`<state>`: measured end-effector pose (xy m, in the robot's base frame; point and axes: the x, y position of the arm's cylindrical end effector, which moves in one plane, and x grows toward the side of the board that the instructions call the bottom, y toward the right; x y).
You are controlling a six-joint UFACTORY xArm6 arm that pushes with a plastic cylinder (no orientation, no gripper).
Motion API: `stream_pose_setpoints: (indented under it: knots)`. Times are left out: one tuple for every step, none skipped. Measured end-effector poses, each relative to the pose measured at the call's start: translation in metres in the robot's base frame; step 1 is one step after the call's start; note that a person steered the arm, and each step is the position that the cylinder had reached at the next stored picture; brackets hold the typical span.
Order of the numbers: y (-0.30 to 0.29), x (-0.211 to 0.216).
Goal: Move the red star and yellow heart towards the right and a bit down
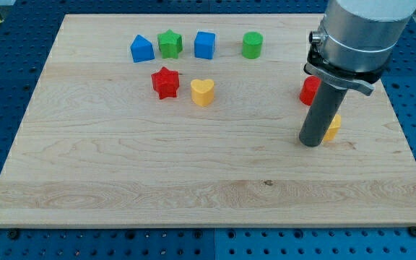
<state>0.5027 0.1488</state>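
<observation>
The red star lies on the wooden board left of centre, near the view's top. The yellow heart lies just to its right, apart from it by a small gap. My tip rests on the board far to the right of both, roughly 150 px from the heart. The rod stands upright and partly hides a red block behind it and a yellow block at its right.
A row near the view's top holds a blue block with a pointed top, a green star, a blue cube and a green cylinder. The board's right edge runs well to the right of the rod.
</observation>
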Motion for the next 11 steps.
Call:
stream_pose_setpoints:
  knots:
    - [-0.001,0.0]
    - [-0.064,0.0]
    - [-0.146,-0.001]
    - [-0.233,-0.02]
    - [-0.295,-0.063]
    - [-0.325,-0.095]
    - [-0.322,-0.098]
    - [-0.287,-0.121]
    - [-0.274,-0.128]
    - [-0.265,-0.124]
    - [-0.242,-0.112]
